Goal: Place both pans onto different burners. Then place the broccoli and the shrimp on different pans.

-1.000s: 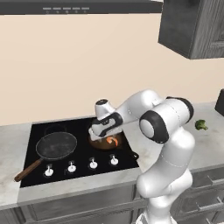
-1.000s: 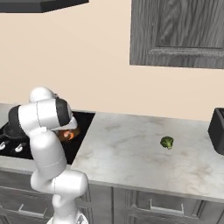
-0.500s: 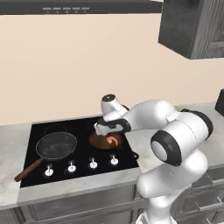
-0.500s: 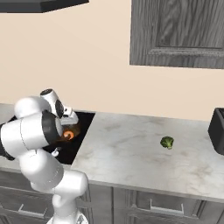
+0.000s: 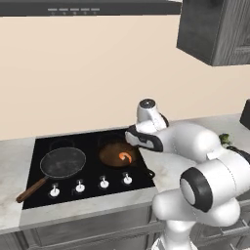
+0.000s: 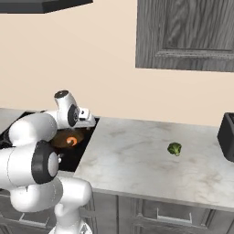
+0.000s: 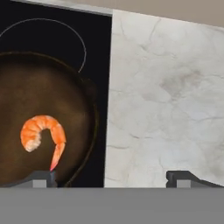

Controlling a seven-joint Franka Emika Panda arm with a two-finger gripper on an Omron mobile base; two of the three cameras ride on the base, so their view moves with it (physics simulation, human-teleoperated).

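From the left base view you see the shrimp (image 5: 126, 157) in the brown pan (image 5: 117, 154) near the cooktop's (image 5: 44, 146) right edge. In the hand view its tail points down, and your gripper (image 7: 111, 177) is spread wide, released

On the black cooktop (image 5: 88, 146) sit two pans: the dark grey pan (image 5: 62, 162) with its wooden handle at left, and the brown pan (image 5: 117, 155) holding the shrimp (image 5: 127, 157). The arm's wrist hides the gripper, probably just above the brown pan's right rim.

Beige wall (image 5: 97, 73), dark wood cabinet (image 6: 187, 34), marble counter (image 6: 151, 160), grey drawers (image 6: 160, 215).
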